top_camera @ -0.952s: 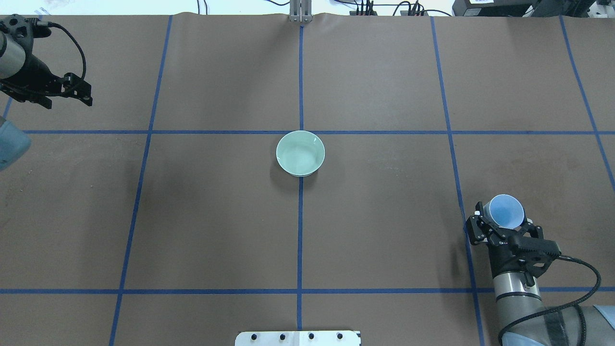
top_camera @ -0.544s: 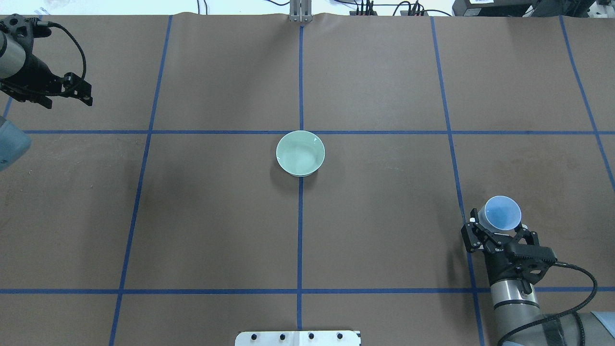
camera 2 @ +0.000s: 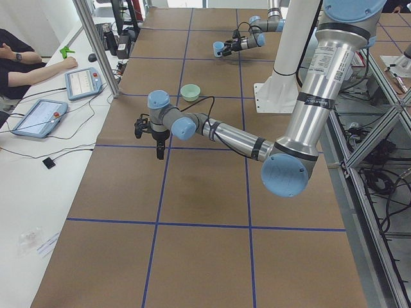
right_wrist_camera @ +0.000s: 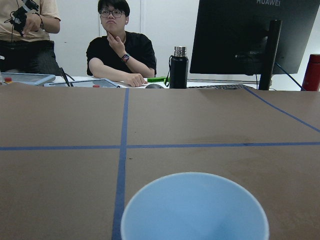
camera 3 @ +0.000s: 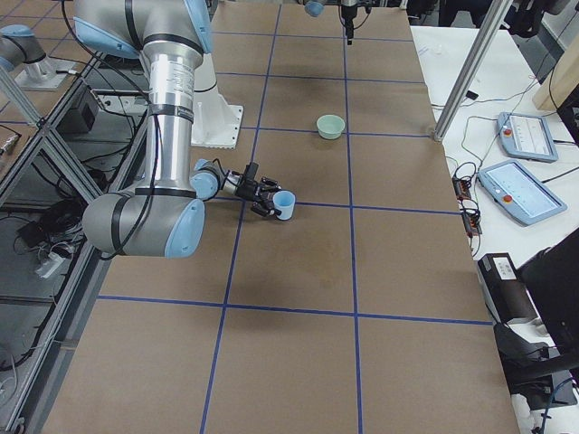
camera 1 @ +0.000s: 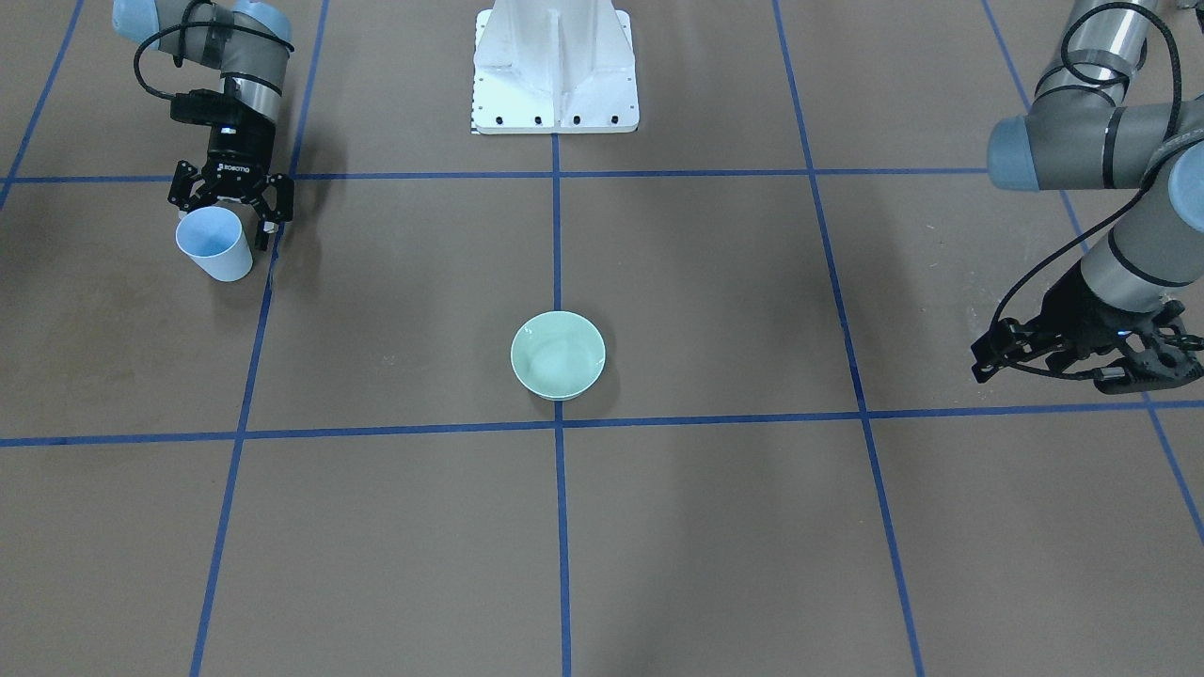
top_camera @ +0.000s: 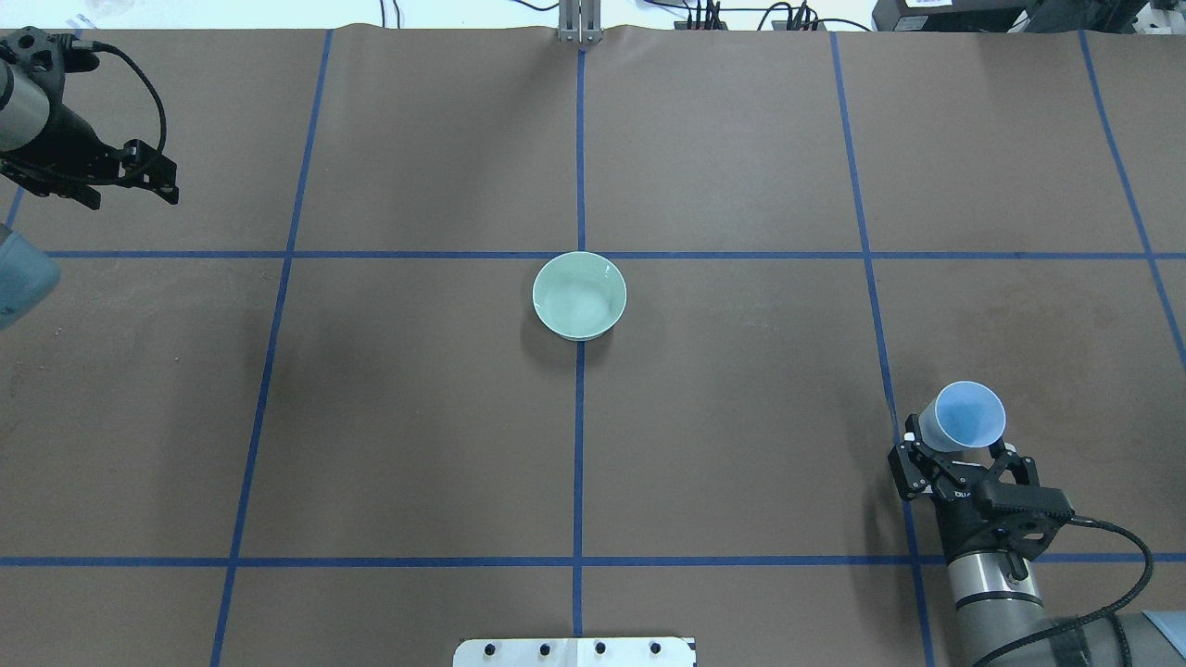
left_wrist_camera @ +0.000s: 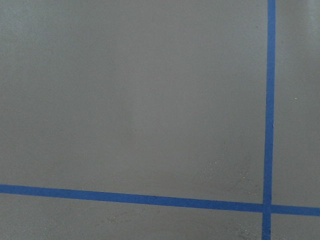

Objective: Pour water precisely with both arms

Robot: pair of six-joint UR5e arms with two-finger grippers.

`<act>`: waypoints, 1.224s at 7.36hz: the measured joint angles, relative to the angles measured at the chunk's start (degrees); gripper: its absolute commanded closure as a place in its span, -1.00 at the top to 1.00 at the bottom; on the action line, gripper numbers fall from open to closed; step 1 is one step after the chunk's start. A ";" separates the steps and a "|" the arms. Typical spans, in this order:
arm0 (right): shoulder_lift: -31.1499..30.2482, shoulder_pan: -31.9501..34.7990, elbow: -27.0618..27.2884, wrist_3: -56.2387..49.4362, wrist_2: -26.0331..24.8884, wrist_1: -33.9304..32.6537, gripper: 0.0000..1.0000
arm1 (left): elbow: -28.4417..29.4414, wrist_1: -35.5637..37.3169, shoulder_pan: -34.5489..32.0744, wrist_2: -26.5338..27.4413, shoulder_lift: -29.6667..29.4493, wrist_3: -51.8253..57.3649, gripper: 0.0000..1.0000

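Note:
A light-blue cup stands upright on the table at my right; it also shows in the front view and fills the bottom of the right wrist view, where it looks empty. My right gripper is open just behind the cup, its fingers clear of the cup's wall. A pale green bowl sits at the table's centre, with only a faint sheen inside; I cannot make out the water. My left gripper hangs high over the far left, empty, its fingers spread wide apart.
Blue tape lines divide the brown table cover into squares. The white pedestal base stands at the robot's edge. Operators, tablets, a bottle and a monitor are beyond the far edge. The left wrist view shows only bare table.
My right gripper has let go of the blue cup and pulled back toward the robot, leaving the cup standing. The left arm and the bowl have not moved.

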 measured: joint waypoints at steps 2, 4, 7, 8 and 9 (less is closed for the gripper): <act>-0.76 -0.27 0.00 0.02 -0.03 -0.01 1.00 | -0.19 0.00 0.00 0.00 0.01 0.00 1.00; -1.11 -1.19 0.50 0.02 -0.16 -0.01 1.00 | -0.26 0.00 -0.03 0.00 0.13 0.06 1.00; -3.14 -3.70 2.29 0.04 -0.61 -0.09 1.00 | -0.27 0.00 -0.08 0.00 0.28 0.09 1.00; -4.00 -4.34 2.46 0.08 -0.68 -0.10 1.00 | -0.30 0.00 -0.08 0.00 0.31 0.09 1.00; -4.83 -4.70 2.76 0.10 -0.76 -0.10 1.00 | -0.33 0.00 -0.08 0.00 0.33 0.07 1.00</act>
